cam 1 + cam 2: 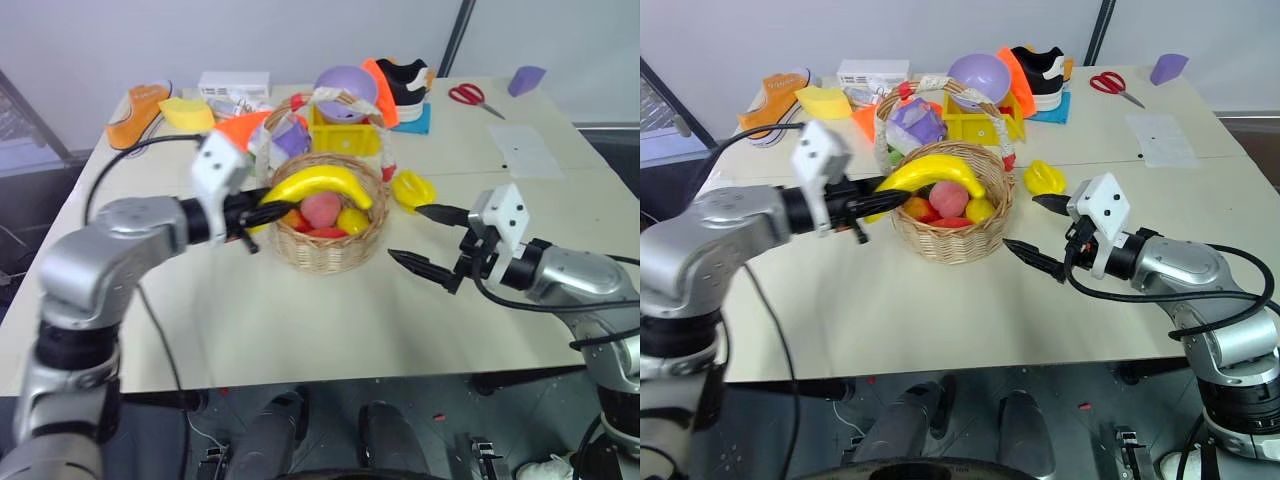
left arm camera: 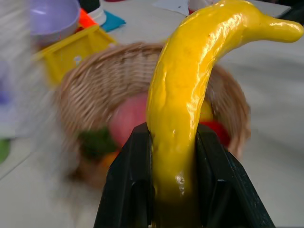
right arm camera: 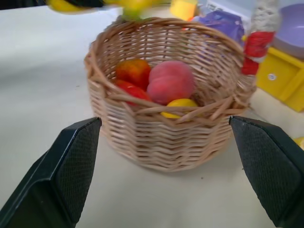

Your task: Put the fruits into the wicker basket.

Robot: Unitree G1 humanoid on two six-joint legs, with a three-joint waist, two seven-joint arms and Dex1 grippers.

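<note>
The right gripper (image 1: 428, 240) hangs nearest, its black fingers (image 3: 61, 175) spread wide and empty over the bench (image 1: 300, 330), pointing at the wicker basket (image 1: 330, 245) mid-bench without touching it. The left gripper (image 1: 262, 214) is pinched tight on one end of the banana (image 1: 318, 184), held just above the basket's rim. The star-shaped fruit (image 1: 412, 189) lies just beyond the basket's right side.
</note>
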